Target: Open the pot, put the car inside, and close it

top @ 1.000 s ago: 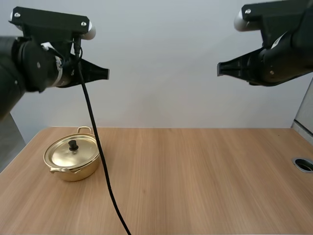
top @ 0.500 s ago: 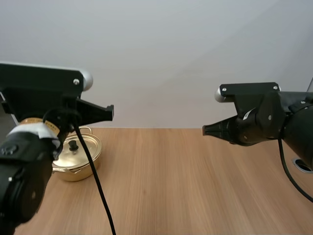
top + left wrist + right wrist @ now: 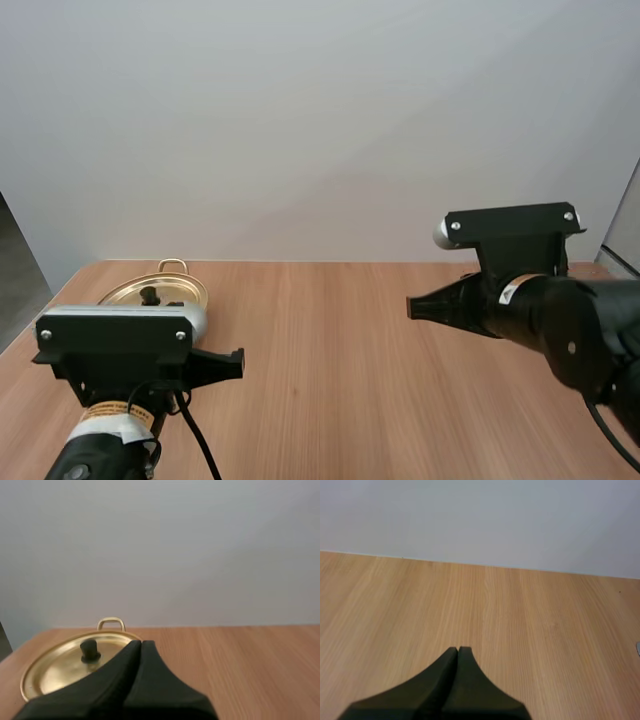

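Plainly, the lidded round brass pot (image 3: 55, 669) awaits opening: left gripper (image 3: 140, 643), closed empty, points at it; right gripper (image 3: 458, 649) closed, idle.

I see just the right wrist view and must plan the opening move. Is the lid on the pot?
Observer: Yes, the gold lid is on, its black knob upright.
Operator: Where does it stand?
Observer: In the high view, at the far left of the table, near the back edge.
Operator: What is the left gripper doing?
Observer: The left gripper is shut on nothing, short of the lid and apart from it.
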Robot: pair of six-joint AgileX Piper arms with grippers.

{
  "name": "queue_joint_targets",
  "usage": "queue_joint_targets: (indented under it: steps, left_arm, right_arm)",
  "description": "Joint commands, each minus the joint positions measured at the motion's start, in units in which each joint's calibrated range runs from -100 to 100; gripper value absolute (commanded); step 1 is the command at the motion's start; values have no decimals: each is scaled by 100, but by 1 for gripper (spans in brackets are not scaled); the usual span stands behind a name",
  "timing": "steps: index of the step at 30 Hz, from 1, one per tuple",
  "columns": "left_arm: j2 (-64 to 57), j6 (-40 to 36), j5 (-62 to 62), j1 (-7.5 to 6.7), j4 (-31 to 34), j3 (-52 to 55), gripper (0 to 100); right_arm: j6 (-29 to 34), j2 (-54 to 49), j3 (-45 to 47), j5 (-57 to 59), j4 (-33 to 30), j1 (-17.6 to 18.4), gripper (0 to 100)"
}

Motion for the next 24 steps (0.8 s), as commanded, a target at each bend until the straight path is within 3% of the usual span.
queue_joint_targets:
  steps: [1,7,14,24]
  left_arm:
    - [0,-2,288,47,-90,14,0]
    - [0,111,1042,104,-103,14,0]
    - [0,394,1057,104,-238,14,0]
    - [0,415,1074,104,-261,14,0]
  right_arm:
    - [-3,-309,649,-440,-7,-50,0]
    - [-3,-846,1382,-1544,4,-302,0]
    - [-3,-1368,1881,-2660,174,-405,0]
    - [-3,-1782,2667,-2916,547,-405,0]
